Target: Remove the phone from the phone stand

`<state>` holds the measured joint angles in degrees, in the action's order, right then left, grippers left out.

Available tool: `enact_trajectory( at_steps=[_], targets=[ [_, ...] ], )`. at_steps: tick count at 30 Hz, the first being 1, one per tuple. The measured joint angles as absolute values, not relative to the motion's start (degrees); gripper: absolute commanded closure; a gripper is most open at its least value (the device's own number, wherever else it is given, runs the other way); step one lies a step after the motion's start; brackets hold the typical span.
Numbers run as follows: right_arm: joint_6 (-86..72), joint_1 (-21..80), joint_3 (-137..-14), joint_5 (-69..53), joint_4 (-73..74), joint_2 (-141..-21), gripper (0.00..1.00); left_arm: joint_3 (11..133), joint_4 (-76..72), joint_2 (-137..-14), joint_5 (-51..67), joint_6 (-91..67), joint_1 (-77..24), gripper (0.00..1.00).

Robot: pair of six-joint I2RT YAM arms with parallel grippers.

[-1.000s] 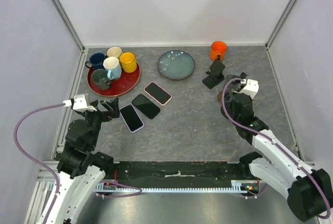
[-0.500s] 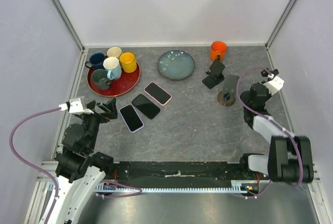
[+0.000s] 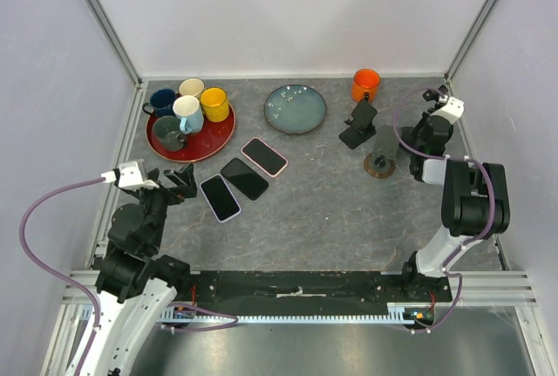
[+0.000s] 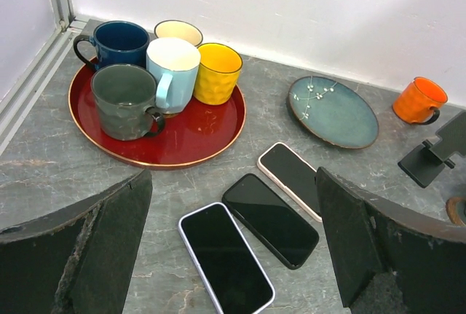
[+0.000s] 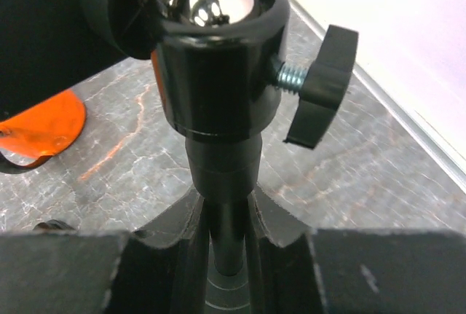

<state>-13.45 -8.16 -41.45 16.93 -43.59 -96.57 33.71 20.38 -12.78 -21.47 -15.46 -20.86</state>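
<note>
Likely stiff, light and slick-faced, so best pinched across the long edges of a phone, three seen flat on the table, none on the black phone stand (image 3: 351, 139) just before the orange mug (image 3: 366, 85). Found the left gripper (image 3: 179, 186) spread wide, empty. Found the right gripper (image 3: 427, 132) nearly closed on a stem — wrist view filled by a ball-jointed post (image 5: 218, 66). The stand is cropped in the left wrist view.

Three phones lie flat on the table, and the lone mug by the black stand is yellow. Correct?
No: the lone mug by the black stand is orange, not yellow, as the top external view shows. The three phones do lie flat on the table.
</note>
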Motion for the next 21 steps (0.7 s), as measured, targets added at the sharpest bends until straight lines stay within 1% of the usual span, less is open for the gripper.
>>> enact_trajectory(
  at_steps=[4,10,11,13,14,16,17,21],
  targets=[
    [-12.3,-8.2,-45.3,12.7,-44.4,-101.6,1.0,33.7,20.4,-13.7,-21.5,-15.3,-20.6,0.0],
    [-11.0,-8.2,-47.9,9.6,-44.1,-105.1,0.94,33.6,20.4,-14.2,-21.5,-15.3,-20.3,0.0],
    [-10.9,-8.2,-48.1,9.4,-43.9,-105.1,0.89,33.6,20.4,-14.2,-21.5,-15.3,-20.3,0.0],
    [-10.5,-8.2,-48.3,8.8,-43.0,-105.1,0.84,33.5,20.3,-14.3,-21.5,-15.3,-20.2,0.0],
    [-10.2,-8.2,-48.6,8.4,-42.4,-105.1,0.79,33.5,20.2,-14.3,-21.5,-15.2,-20.2,0.0],
    [-10.0,-8.2,-49.3,7.8,-41.3,-105.1,0.75,33.4,20.0,-14.3,-21.5,-15.2,-20.2,0.0],
    [-9.8,-8.2,-49.3,7.5,-41.1,-105.1,0.71,33.4,19.9,-14.2,-21.5,-15.2,-20.2,0.0],
    [-9.8,-8.3,-49.3,6.8,-40.9,-105.1,0.64,33.4,19.9,-14.0,-21.5,-15.2,-20.2,0.0]
  ],
)
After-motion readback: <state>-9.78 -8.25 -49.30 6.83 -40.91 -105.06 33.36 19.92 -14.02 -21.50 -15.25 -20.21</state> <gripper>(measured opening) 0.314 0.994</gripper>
